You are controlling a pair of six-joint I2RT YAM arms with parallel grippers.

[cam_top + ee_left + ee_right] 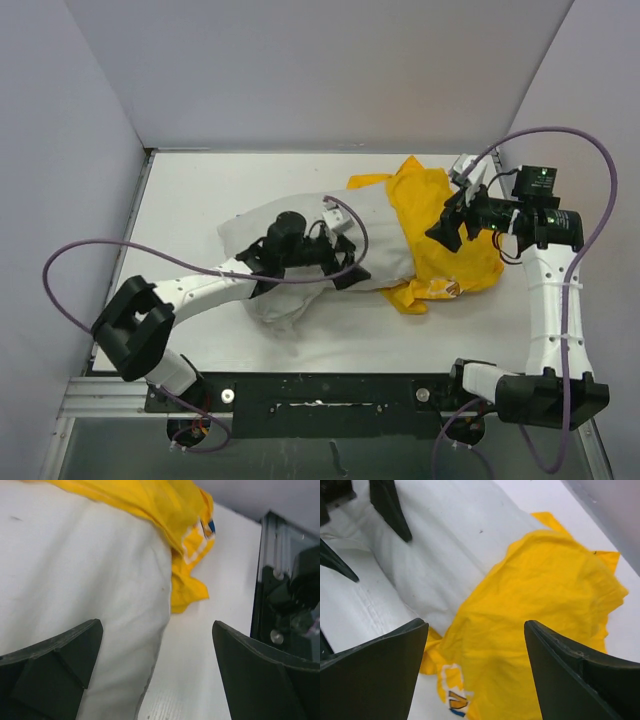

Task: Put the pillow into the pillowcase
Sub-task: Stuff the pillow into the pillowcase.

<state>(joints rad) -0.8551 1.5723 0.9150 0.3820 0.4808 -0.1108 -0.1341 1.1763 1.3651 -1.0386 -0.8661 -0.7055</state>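
Note:
The white pillow (pixel 295 270) lies across the middle of the table, its right end tucked under the yellow pillowcase (pixel 440 235). My left gripper (pixel 345 248) hovers open over the pillow's right part. In the left wrist view the pillow (pixel 75 565) has its edge running between the open jaws (pixel 157 655), with the pillowcase (pixel 165 505) beyond. My right gripper (pixel 445 222) hangs open above the pillowcase, holding nothing. The right wrist view shows the crumpled pillowcase (pixel 545 595) under the open gripper (pixel 475 650), covering the end of the pillow (pixel 445 545), and a left fingertip (pixel 390 505).
The white table (pixel 190 200) is enclosed by grey walls at the back and both sides. A black base rail (pixel 320 400) runs along the near edge. Purple cables (pixel 90 250) loop off both arms. The pillowcase's printed corner (pixel 452 700) lies on the table.

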